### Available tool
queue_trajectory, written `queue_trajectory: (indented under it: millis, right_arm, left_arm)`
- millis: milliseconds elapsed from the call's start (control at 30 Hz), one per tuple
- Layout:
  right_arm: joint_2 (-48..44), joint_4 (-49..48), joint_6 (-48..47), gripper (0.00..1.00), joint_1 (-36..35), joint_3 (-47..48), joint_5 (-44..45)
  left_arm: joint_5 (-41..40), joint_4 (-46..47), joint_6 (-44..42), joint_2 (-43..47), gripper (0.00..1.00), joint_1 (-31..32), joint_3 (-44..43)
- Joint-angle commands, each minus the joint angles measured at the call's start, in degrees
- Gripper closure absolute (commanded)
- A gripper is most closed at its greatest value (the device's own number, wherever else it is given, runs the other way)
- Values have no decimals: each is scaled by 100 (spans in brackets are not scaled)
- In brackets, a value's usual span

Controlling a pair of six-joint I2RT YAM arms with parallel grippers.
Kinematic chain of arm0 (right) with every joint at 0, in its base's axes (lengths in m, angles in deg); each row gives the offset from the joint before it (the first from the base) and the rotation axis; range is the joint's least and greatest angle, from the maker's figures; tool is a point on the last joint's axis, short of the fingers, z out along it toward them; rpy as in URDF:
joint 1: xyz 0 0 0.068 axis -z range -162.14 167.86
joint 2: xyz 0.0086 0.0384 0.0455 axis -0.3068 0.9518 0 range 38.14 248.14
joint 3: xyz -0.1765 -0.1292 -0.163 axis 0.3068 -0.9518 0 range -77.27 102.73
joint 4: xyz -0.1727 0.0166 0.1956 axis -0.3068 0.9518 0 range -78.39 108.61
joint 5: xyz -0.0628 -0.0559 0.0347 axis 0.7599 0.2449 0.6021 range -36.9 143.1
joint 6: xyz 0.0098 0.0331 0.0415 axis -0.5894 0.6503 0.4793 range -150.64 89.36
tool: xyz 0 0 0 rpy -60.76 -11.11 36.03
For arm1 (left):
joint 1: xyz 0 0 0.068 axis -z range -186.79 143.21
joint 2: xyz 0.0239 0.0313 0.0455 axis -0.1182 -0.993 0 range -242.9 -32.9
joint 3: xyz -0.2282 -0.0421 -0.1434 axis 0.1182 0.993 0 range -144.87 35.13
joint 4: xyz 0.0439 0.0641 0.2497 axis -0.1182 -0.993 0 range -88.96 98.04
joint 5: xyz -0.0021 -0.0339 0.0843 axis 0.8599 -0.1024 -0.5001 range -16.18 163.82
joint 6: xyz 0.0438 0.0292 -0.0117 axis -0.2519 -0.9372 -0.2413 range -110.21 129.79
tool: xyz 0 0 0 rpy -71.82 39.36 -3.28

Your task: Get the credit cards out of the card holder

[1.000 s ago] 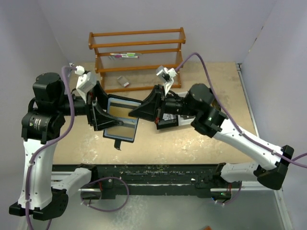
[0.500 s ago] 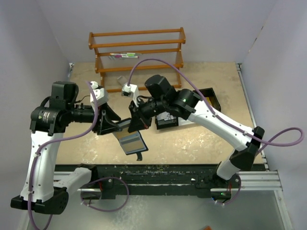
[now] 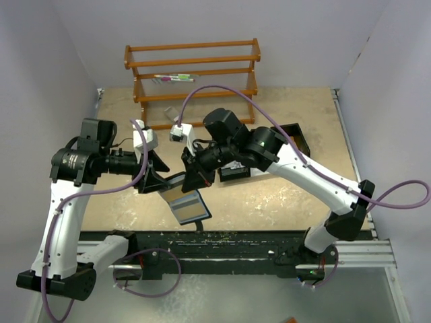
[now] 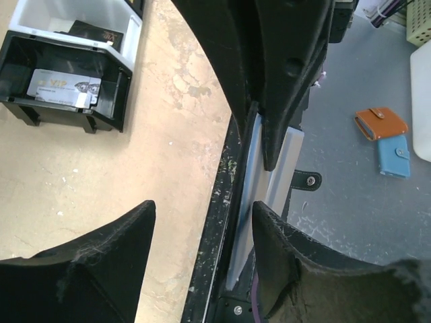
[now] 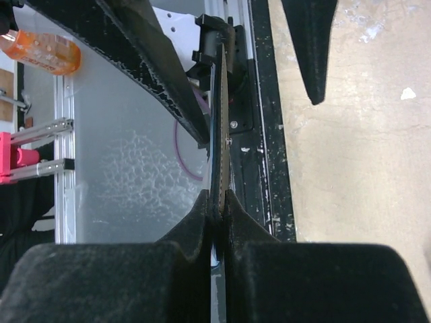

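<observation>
The card holder (image 3: 193, 210) hangs open over the table's near edge, blue-grey lining up. An orange-tan credit card (image 3: 180, 200) shows in its upper part. My right gripper (image 3: 194, 182) is shut on the holder's top edge. In the right wrist view (image 5: 217, 198) a thin tan and black edge (image 5: 221, 121) is pinched between the pads. My left gripper (image 3: 161, 180) sits just left of the holder. In the left wrist view (image 4: 202, 208) its fingers stand apart, and the holder (image 4: 250, 168) runs edge-on along the right finger (image 4: 289, 269).
A black-and-white tray (image 4: 108, 101) holds a pale card (image 4: 64, 86) and shows behind the right arm (image 3: 296, 138). A wooden rack (image 3: 192, 81) with pens (image 3: 174, 78) stands at the back. The black rail (image 3: 222, 242) runs along the near edge. Orange (image 4: 380, 122) and blue (image 4: 394, 155) wallets lie off the table.
Both grippers have moved toward the near edge with the holder. A second ago it was spread between them; now it hangs lower from the right gripper.
</observation>
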State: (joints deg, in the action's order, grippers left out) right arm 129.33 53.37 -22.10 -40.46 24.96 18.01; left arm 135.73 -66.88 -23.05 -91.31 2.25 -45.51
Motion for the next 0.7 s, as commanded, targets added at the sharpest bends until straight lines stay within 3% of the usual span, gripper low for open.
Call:
queue_trajectory:
  millis: [0, 333, 500, 567, 667]
  right_arm:
    - [-168, -114, 118, 100, -151, 57, 172]
    - [381, 304, -203, 100, -245, 1175, 438]
    - [361, 176, -156, 99, -242, 1220, 446]
    - [163, -67, -46, 71, -234, 1038, 737]
    - [-276, -613, 330, 52, -10, 675, 1227]
  left_arm:
    - [504, -85, -183, -78, 40, 1, 54]
    - [786, -678, -665, -292, 56, 10, -122]
    - [1012, -673, -575, -443, 99, 10, -173]
    - [1183, -578, -266, -511, 100, 10, -304]
    - [1287, 144, 803, -503, 100, 6, -467]
